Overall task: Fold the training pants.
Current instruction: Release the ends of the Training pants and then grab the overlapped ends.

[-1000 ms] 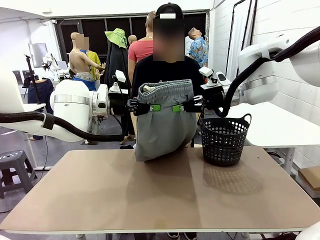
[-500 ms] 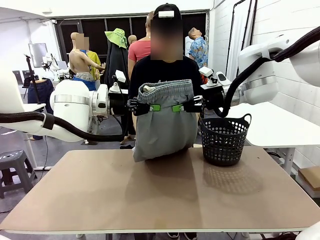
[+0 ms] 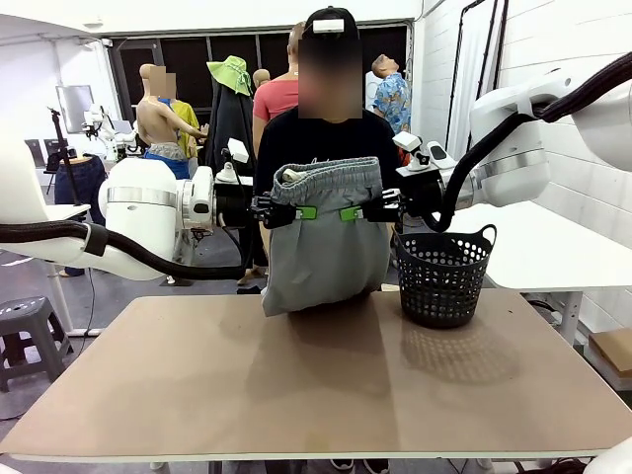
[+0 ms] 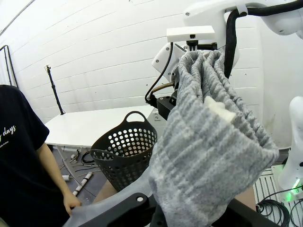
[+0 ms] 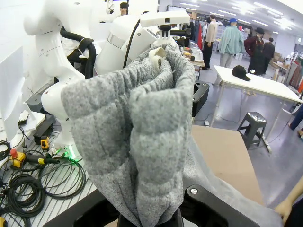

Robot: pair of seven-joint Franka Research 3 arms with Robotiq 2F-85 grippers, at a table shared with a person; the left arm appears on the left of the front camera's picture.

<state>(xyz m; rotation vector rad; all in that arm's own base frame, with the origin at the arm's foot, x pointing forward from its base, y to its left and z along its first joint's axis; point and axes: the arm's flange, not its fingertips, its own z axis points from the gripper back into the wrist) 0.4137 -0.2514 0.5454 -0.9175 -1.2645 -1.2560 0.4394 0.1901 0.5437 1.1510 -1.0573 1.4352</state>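
The light grey training pants [image 3: 321, 242] hang in the air over the far edge of the table, waistband up, their lower end clear of the tabletop. My left gripper [image 3: 302, 211] is shut on the waistband's left side and my right gripper [image 3: 352, 212] is shut on its right side, the two facing each other. In the left wrist view the gathered waistband [image 4: 208, 137] bunches up close between the fingers. The right wrist view has the same grey fabric [image 5: 142, 142] clamped at the bottom edge. A person in a black shirt [image 3: 326, 133] stands right behind the pants.
A black mesh basket [image 3: 442, 276] stands on the table's far right, close to the pants. The brown tabletop [image 3: 316, 385] stretches bare toward the near edge. A white side table [image 3: 533, 252] lies beyond at right.
The hanging lower part of the pants has swung slightly left and settled; both arms stay where they were, still gripping the waistband.
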